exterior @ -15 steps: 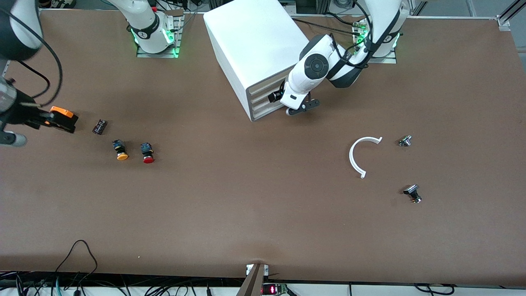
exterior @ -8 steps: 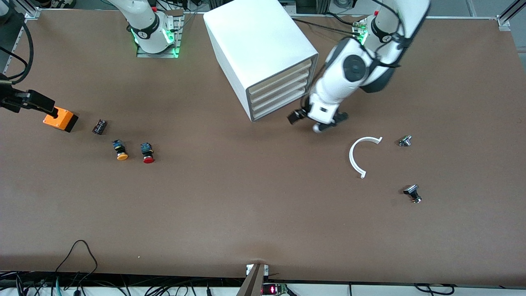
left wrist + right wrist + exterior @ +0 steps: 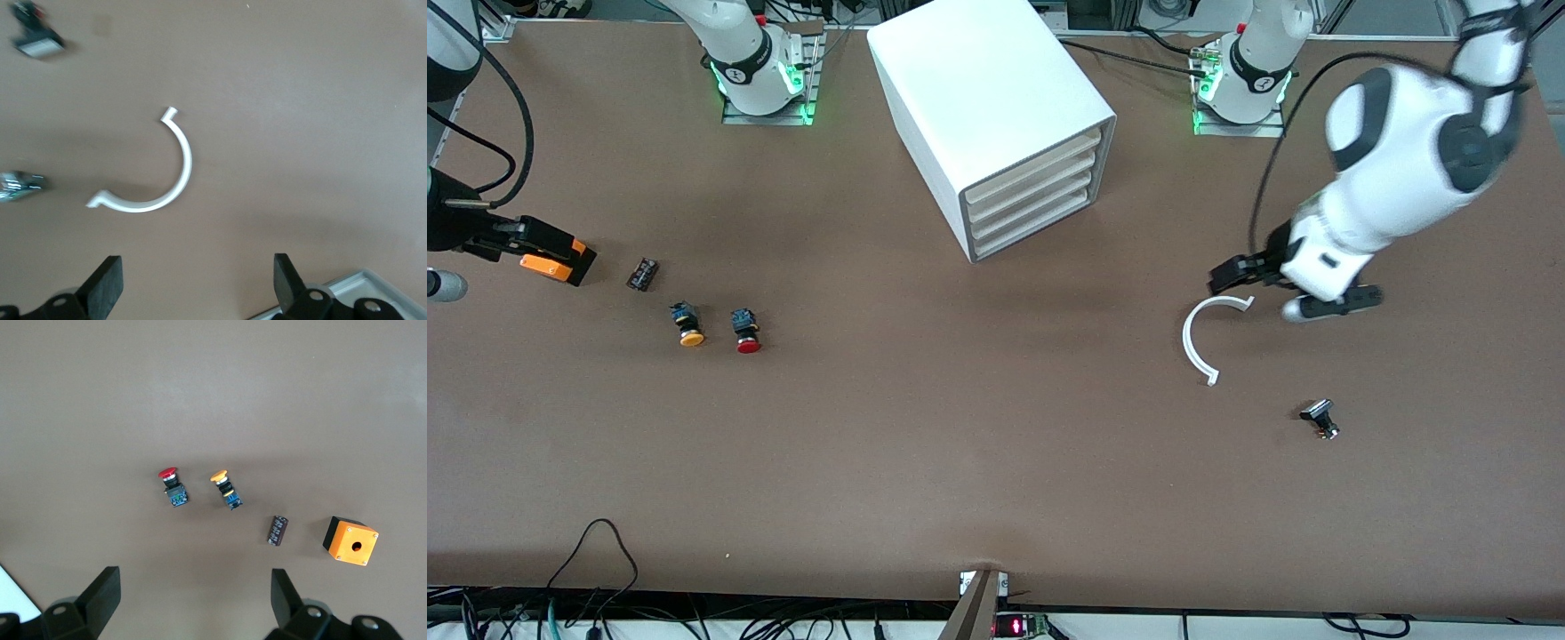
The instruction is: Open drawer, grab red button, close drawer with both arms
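With both grippers spread and holding nothing, we are sweeping the left gripper [image 3: 1232, 276] up over the white arc [image 3: 1199, 342] at the frame's right and keeping the right gripper [image 3: 534, 249] over the orange box [image 3: 560, 264] at far left. All drawers [image 3: 1032, 200] are sitting flush; the red button [image 3: 747, 331] is lying on the table at left. That fits a start or an end.
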Controlling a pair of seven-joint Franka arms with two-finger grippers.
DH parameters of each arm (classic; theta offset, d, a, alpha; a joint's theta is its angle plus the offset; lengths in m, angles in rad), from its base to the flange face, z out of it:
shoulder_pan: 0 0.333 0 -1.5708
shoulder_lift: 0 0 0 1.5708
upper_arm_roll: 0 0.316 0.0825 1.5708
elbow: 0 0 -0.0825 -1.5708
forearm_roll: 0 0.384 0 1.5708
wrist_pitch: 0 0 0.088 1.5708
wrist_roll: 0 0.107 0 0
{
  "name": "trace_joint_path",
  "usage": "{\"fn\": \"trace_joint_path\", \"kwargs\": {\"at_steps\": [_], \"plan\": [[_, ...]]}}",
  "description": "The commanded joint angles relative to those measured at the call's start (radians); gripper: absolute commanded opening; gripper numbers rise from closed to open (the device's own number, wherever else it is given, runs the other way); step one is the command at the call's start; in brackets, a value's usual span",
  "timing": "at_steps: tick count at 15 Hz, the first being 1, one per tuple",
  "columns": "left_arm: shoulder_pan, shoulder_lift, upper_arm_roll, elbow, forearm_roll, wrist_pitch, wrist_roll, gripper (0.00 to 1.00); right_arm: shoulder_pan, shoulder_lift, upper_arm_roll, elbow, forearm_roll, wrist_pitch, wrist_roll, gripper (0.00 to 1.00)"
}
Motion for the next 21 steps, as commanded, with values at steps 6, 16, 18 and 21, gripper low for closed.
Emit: {"fn": "trace_joint_path", "kwargs": {"at_steps": [6, 16, 18, 21], "plan": [[-0.014, -0.042, 0.084, 0.297, 0.265, -0.352, 0.238, 0.99, -0.026, -0.002, -0.009, 0.013, 0.013, 0.005, -0.143, 1.0], [-0.017, -0.042, 0.072, 0.308, 0.278, -0.365, 0.222, 0.99, -0.02, -0.034, -0.004, 0.003, 0.002, -0.046, 0.006, 1.0], [-0.016, -0.042, 0.072, 0.309, 0.274, -0.365, 0.221, 0.99, -0.021, -0.034, -0.006, 0.002, -0.001, -0.031, -0.077, 1.0], [-0.014, -0.042, 0.073, 0.308, 0.274, -0.366, 0.223, 0.99, -0.023, -0.039, -0.009, -0.007, 0.002, -0.017, -0.096, 1.0]]}}
